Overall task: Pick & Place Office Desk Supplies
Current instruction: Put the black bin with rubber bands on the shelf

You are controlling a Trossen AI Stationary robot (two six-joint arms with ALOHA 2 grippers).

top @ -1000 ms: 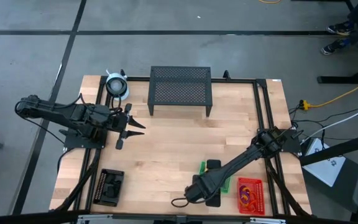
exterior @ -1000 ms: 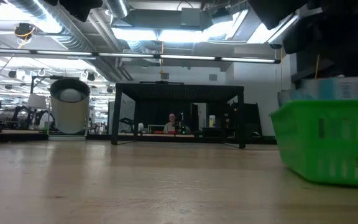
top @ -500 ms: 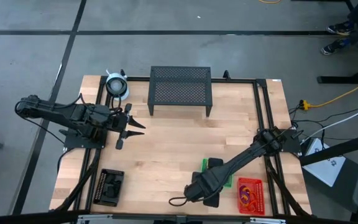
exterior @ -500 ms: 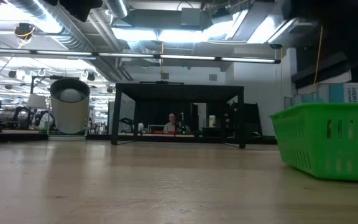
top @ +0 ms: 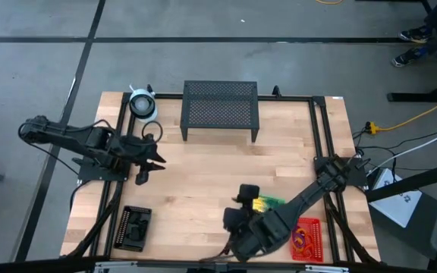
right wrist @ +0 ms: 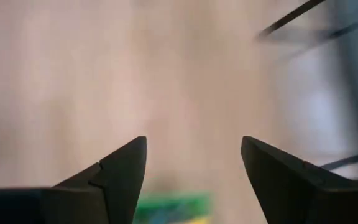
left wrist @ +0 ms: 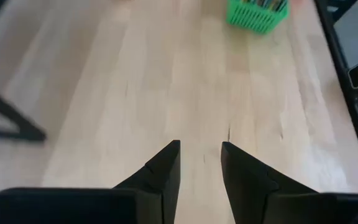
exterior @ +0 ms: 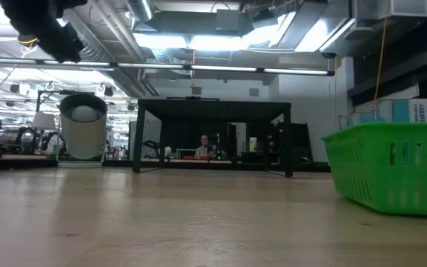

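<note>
**Light card, thin plastic — take it by the long sides**

The yellow-green crayon box (top: 268, 202) lies in the green tray (top: 276, 203) near the front of the table, right of centre; from table height I see that tray's slatted wall (exterior: 391, 170) with pale card boxes (exterior: 414, 111) standing up above its rim. I judge all of this to be light stuff: card boxes that are stiff enough along their edges but will dent if I squeeze the broad faces hard, and a thin plastic tray that would flex and slide on the wood if nudged. The best hold on a box is across its narrow width, on the long sides, with modest force. Just beside it, further right, sits the red tray (top: 316, 226) holding the orange and purple loops (top: 302, 241) — soft, springy things that would want pinching through the ring rather than pressed flat. The black tray (top: 136, 227) with its small dark bits rests at the front left, well apart.

My right gripper (right wrist: 193, 163) hangs over the wood just by the green tray with its fingers spread wide and nothing between them. My left gripper (left wrist: 200, 163) is moving down over bare wood on the left side of the table, fingers parted a little, empty.
</note>
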